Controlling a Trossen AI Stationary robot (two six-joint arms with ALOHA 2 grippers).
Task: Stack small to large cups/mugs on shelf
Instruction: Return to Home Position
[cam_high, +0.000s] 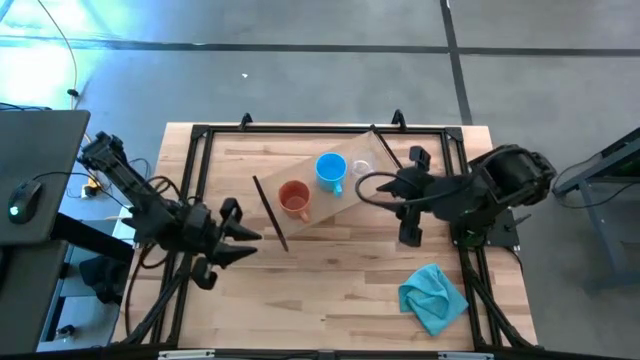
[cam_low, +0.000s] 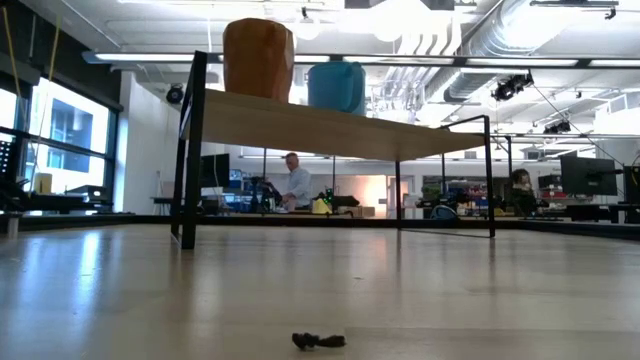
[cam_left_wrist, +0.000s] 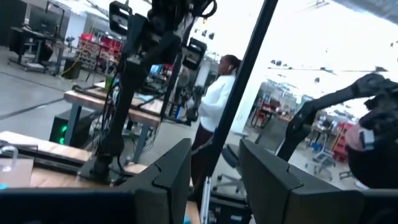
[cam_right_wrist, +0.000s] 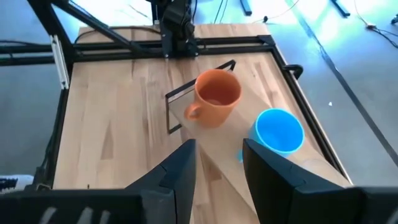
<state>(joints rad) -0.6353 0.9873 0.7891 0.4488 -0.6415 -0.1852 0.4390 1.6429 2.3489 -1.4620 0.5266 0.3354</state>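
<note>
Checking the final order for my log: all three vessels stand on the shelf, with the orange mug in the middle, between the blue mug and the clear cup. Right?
Not quite. The blue mug is in the middle, between the orange mug and the clear cup; all three do stand on the shelf. The high view shows it.

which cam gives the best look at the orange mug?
Right wrist view: the orange mug is large and unblocked, seen from above at an angle, with its handle and inside both visible. The high view shows it small, straight down. The low view shows only its side. The left wrist view doesn't show it.
</note>
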